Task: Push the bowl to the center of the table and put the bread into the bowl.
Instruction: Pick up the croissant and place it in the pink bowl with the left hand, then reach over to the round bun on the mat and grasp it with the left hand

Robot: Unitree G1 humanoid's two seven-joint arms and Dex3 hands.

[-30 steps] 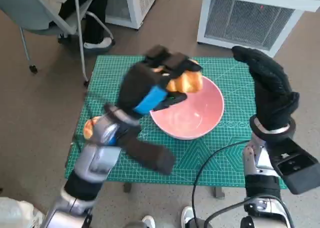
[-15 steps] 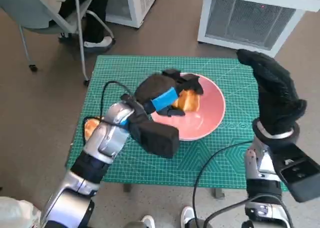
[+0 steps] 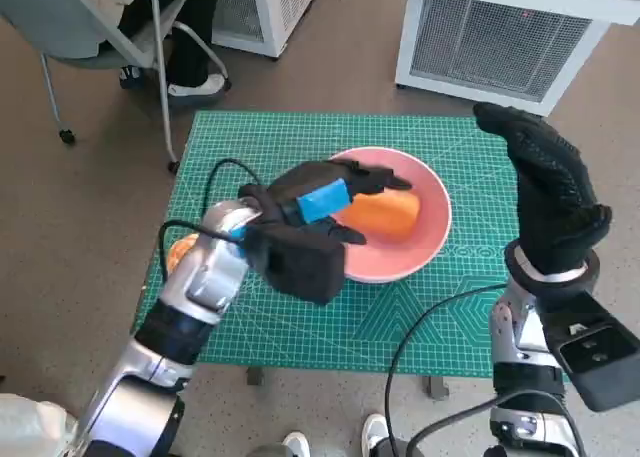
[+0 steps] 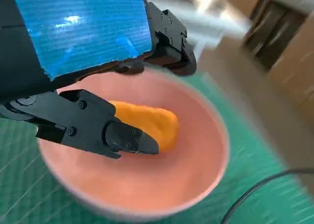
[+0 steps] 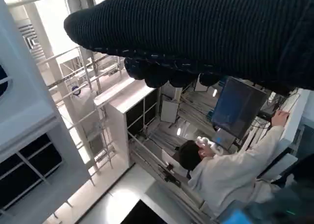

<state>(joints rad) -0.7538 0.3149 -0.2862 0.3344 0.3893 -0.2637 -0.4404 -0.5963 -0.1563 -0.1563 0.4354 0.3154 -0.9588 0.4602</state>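
The surface (image 3: 250, 327), under a green mat, carries a pink bowl (image 3: 432, 239) just below the left hand (image 3: 318, 197). The bread (image 3: 388, 215) lies inside the bowl, between that hand's spread fingers (image 4: 128, 139), which hold nothing. The right hand (image 3: 548, 192) stands upright beside the bowl, apart from it, fingers straight and empty.

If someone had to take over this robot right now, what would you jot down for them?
Left hand: open, fingers spread over the bowl's left side, holding nothing.
Right hand: raised beside the table, holding nothing.
Bread: lying inside the pink bowl, free of the fingers.
Bowl: about mid-table on the green mat.
Done: bowl placed, bread in.
Left: draw the left hand out without catching the rim.
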